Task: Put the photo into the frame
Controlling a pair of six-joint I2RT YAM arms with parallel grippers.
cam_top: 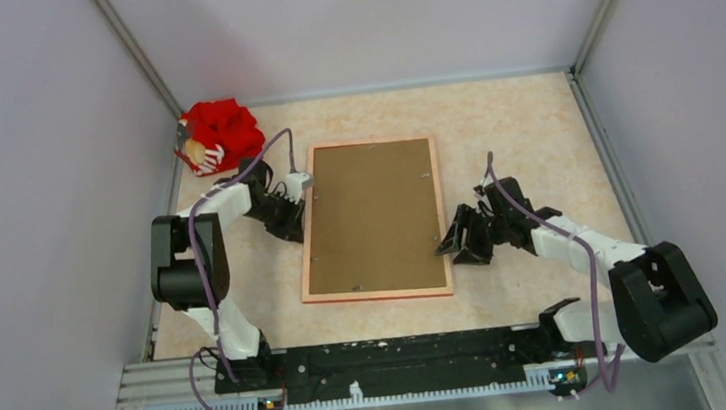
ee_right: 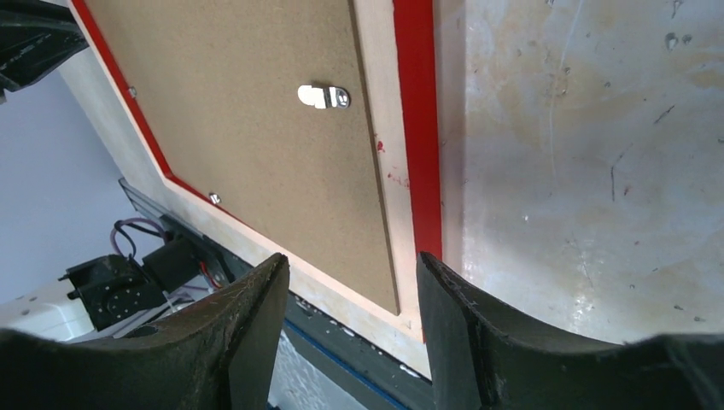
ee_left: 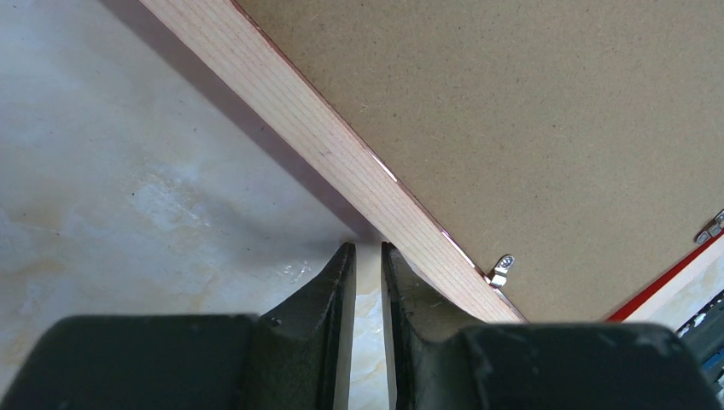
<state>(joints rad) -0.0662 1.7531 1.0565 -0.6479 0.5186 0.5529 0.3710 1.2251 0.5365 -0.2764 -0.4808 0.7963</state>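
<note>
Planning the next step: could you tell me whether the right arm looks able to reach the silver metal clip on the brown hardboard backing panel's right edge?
Probably yes: its open end effector sits beside that edge, the clip close ahead on the panel, nothing covering it.

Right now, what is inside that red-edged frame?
A brown backing panel fills the frame, with small metal clips at its edge. Anything beneath the panel is hidden.

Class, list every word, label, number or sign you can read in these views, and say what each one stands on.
No text can be read in any view.
White marks on the red bundle in the table's far left corner: too blurred to read.
The frame and the brown backing panel: no print, only small metal clips.
</note>
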